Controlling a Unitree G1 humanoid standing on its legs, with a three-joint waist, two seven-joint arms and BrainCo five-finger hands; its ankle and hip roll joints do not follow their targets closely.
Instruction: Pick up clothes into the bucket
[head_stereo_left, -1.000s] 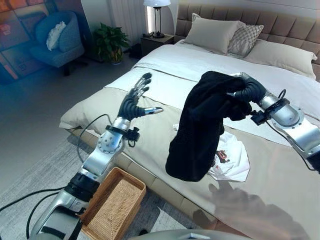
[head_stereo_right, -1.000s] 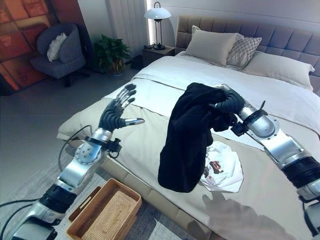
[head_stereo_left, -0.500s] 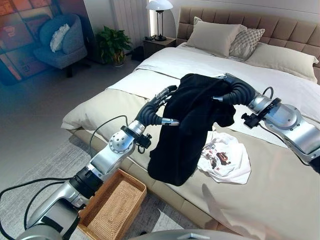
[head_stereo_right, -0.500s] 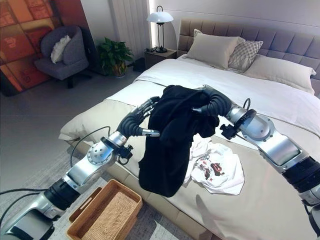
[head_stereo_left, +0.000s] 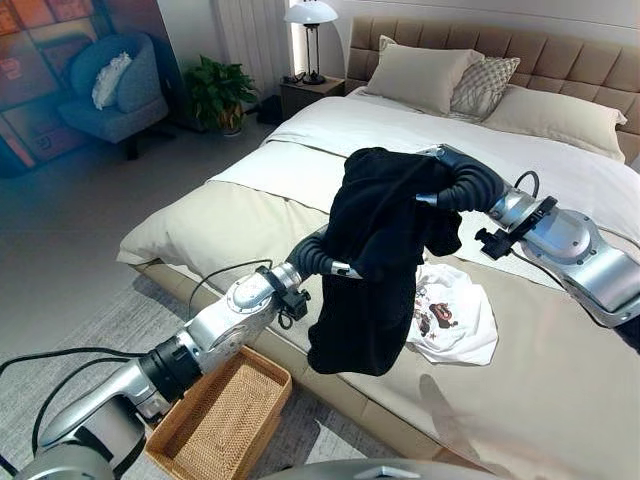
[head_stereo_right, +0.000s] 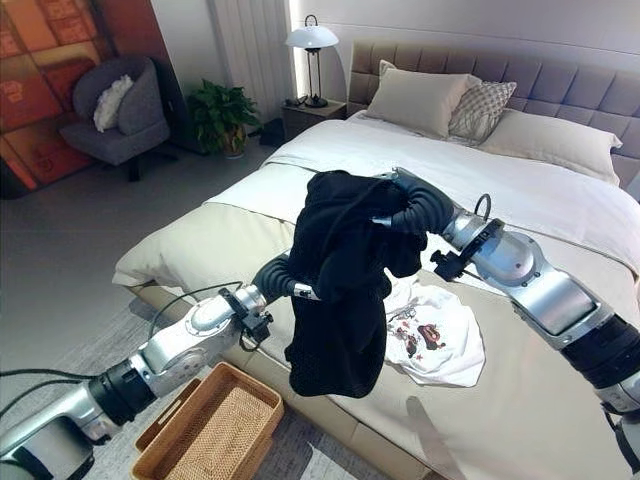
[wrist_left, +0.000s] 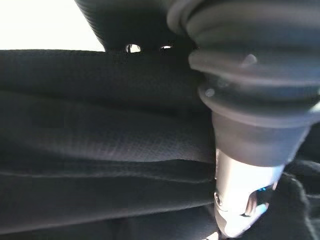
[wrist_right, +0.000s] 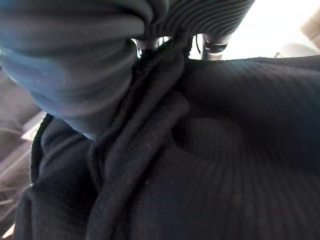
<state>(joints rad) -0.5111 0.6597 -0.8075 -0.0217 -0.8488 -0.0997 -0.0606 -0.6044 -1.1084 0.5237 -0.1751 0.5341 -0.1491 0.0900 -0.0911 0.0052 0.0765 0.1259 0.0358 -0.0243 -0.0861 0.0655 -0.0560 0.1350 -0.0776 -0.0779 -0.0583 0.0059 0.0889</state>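
The fingers of the left hand (head_stereo_left: 335, 262) are buried in the folds of a black garment (head_stereo_left: 375, 255), so whether they are gripping cannot be told. The garment is held up above the near edge of the bed (head_stereo_left: 230, 215), hanging down past that edge. A woven basket (head_stereo_left: 215, 420) stands on the floor below, beside the bed's near edge. The garment's top is bunched in the curled fingers of the right hand (head_stereo_left: 450, 185). A white printed T-shirt (head_stereo_left: 455, 315) lies on the bed just beside the hanging cloth.
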